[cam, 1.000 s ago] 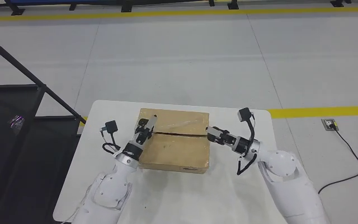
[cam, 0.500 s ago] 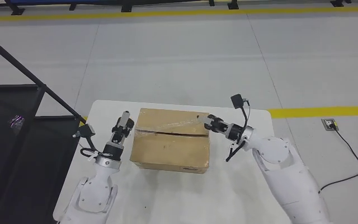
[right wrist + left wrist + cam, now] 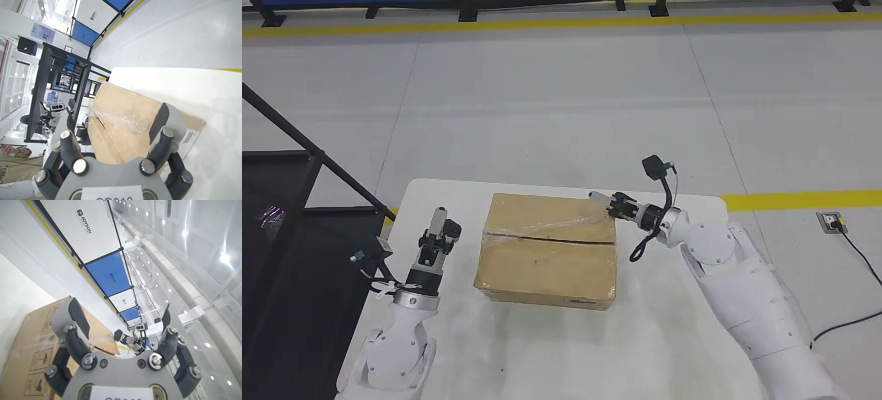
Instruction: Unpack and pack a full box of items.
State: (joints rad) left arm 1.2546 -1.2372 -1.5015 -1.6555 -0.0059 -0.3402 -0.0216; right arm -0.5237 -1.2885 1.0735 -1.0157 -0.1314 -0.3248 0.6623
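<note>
Top view shows the white table (image 3: pixel 542 345) with the closed cardboard box (image 3: pixel 547 262) at its middle, and crumpled clear tape (image 3: pixel 122 119) lying loose on top near the flap seam. I judge the box stiff and heavy if full, best gripped by both side walls; the tape looks thin and slippery. My left gripper (image 3: pixel 440 218) hangs spread just left of the box, and my right gripper (image 3: pixel 598 198) is spread at its far right corner.

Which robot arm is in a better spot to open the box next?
Probably the right. The right gripper hangs open at the top edge of the cardboard box, beside the loose tape. The left gripper, also open, stands apart from it, over the table.
</note>
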